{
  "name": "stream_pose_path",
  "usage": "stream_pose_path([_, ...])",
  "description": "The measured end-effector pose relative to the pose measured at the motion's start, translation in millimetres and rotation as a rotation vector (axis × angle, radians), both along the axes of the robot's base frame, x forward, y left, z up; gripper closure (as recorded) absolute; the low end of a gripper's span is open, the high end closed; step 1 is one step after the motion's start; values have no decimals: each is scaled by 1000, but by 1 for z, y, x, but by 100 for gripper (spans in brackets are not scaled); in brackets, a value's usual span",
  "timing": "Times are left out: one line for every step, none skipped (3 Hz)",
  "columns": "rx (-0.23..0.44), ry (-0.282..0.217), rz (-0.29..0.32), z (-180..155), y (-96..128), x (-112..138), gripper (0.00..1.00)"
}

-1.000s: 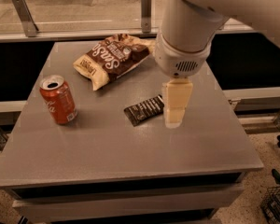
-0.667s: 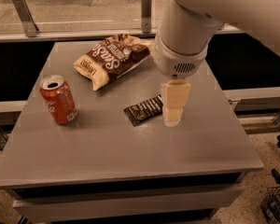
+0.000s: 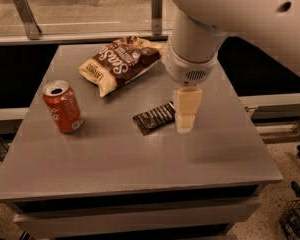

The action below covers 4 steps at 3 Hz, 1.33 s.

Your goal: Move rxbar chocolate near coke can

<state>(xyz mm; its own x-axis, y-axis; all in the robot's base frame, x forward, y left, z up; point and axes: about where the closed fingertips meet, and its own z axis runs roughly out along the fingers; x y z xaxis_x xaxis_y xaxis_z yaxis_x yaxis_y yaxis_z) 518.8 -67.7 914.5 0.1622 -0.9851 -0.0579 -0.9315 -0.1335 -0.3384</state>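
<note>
**Tabletop** [image 3: 140,169] – grey, rectangular, matte surface. It carries all three items and fills most of the camera view.

**Arm** [image 3: 200,39] – white, thick and rounded. It enters from the upper right and hangs over the right half of the tabletop. Its wrist section, which has a small vent grille, faces down.

**Chip bag** [image 3: 121,61] – brown and cream, lying flat at the rear centre of the tabletop. It sits just left of the wrist and well apart from the other two items.

**Coke can** [image 3: 63,106] – red-orange, upright, with its silver top showing. It stands on the left side of the tabletop, in front of and to the left of the chip bag.

**Rxbar chocolate** [image 3: 154,118] – black wrapper with pale lettering, lying flat near the tabletop centre and turned at a slight angle. A wide stretch of bare surface separates it from the coke can.

**Gripper** [image 3: 184,126] – cream-coloured, pointing straight down from the wrist. Its tip is well above the tabletop, near the right end of the rxbar chocolate. Seen side-on, it does not show whether it is released or grasping the bar – cannot tell.
</note>
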Motion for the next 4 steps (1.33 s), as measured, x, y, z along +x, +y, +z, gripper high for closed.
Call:
stream_pose_path([-25,25,-8,-14,-3,11,0])
stream_pose_path([-53,60,-14,-29,-8,19,0])
stream_pose_path([-72,94,-20,-43,-13,23,0])
stream_pose_path([-80,125,-25,-55,-21,25,0])
